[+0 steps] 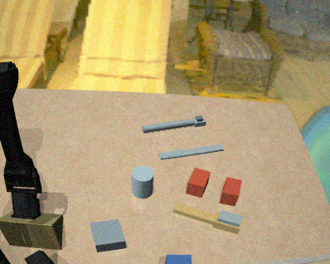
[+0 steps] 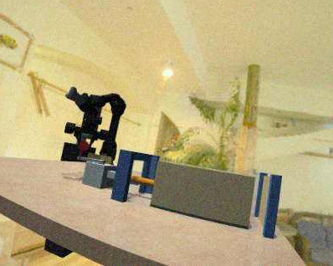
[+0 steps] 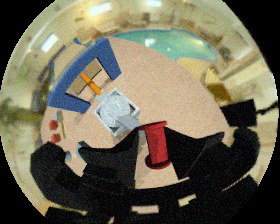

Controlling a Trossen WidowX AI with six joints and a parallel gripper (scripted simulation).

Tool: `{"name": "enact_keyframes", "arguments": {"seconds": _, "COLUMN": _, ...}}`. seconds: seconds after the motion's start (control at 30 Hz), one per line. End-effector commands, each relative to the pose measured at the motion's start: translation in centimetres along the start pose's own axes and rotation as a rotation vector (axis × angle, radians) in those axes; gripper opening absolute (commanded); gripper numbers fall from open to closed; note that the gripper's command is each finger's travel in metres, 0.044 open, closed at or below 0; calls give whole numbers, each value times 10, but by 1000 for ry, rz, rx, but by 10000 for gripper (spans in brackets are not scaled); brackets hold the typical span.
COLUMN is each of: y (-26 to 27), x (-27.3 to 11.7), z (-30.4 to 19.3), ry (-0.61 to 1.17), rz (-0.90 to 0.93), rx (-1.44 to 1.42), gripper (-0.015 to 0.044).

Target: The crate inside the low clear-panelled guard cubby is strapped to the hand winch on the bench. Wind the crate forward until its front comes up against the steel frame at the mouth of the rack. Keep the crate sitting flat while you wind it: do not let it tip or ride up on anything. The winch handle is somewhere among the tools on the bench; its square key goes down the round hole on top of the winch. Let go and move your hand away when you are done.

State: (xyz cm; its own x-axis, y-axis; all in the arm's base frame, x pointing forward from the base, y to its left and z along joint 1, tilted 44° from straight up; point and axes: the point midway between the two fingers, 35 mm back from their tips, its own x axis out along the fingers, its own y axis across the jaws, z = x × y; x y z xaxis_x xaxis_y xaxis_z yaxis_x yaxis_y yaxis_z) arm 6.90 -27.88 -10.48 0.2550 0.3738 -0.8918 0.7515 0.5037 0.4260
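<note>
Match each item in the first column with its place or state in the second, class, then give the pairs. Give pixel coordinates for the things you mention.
1. pincer (image 3: pixel 149 128)
2. orange rod (image 2: pixel 143 181) (image 3: pixel 90 83)
3. light-blue cylinder (image 1: pixel 143 183)
4. two red blocks (image 1: pixel 198 183)

A. standing upright on the bench
B. side by side, apart from each other
C. shut on the red handle grip (image 2: pixel 84 145) (image 3: pixel 158 144)
D. passing through the blue frame (image 2: pixel 119 176) (image 3: pixel 75 102)

Pairs: 1-C, 2-D, 3-A, 4-B
</note>
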Motion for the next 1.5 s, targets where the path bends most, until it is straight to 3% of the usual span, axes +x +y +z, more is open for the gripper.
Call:
{"name": "enact_keyframes", "arguments": {"seconds": 0.0, "y": -5, "x": -2, "z": -1, "ry": 1, "rz": -15, "rx": 8, "gripper": 0}}
{"name": "enact_keyframes", "arguments": {"seconds": 1.1, "y": -5, "x": -2, "z": -1, "ry": 1, "rz": -15, "rx": 8, "gripper": 0}}
{"name": "enact_keyframes", "arguments": {"seconds": 1.3, "y": 6, "x": -8, "z": 4, "ry": 97, "rz": 4, "rx": 5, "gripper": 157}}
{"name": "enact_keyframes", "arguments": {"seconds": 1.47, "y": 21, "x": -29, "z": 9, "ry": 292, "rz": 2, "rx": 10, "gripper": 125}}
